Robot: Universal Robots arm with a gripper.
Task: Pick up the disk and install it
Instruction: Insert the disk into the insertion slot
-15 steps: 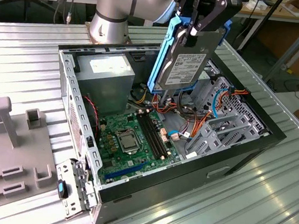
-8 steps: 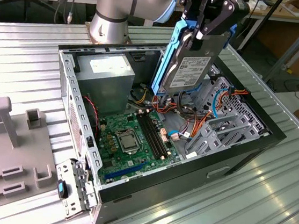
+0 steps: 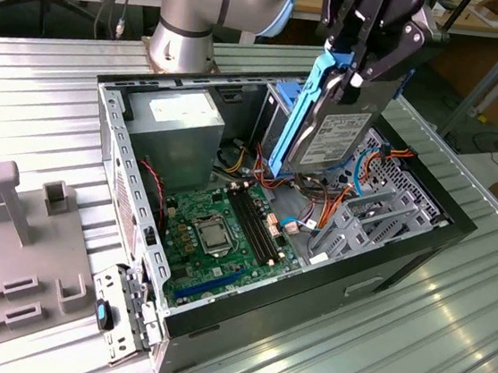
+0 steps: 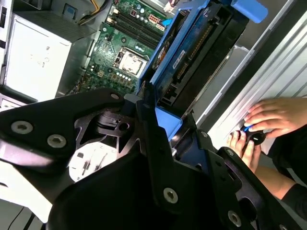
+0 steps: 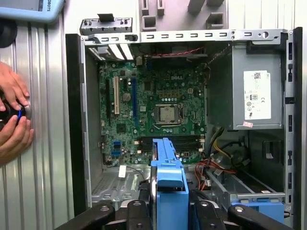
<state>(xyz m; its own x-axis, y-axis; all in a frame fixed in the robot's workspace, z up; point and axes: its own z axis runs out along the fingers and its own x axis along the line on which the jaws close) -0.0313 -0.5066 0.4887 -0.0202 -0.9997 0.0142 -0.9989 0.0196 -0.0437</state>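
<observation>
My gripper [image 3: 354, 65] is shut on the disk [image 3: 334, 135] and holds it tilted in the air above the open computer case [image 3: 404, 249]. The disk shows a white-labelled face and bright blue rails along its edges. It hangs over the case's right side in the exterior view, above the silver drive cage [image 3: 363, 216] and the orange and blue cables. In the second wrist view the disk [image 4: 192, 52] juts out from the black fingers [image 4: 148, 120]. In the first wrist view its blue rail [image 5: 168, 175] stands up between the fingers over the motherboard's edge.
The case holds a green motherboard [image 3: 217, 228] and a grey power supply box [image 3: 179, 129]. A person's hands [image 5: 12, 112] rest on a small black thing on the ribbed metal table beside the case. A grey fixture plate [image 3: 8, 249] lies at the exterior view's left.
</observation>
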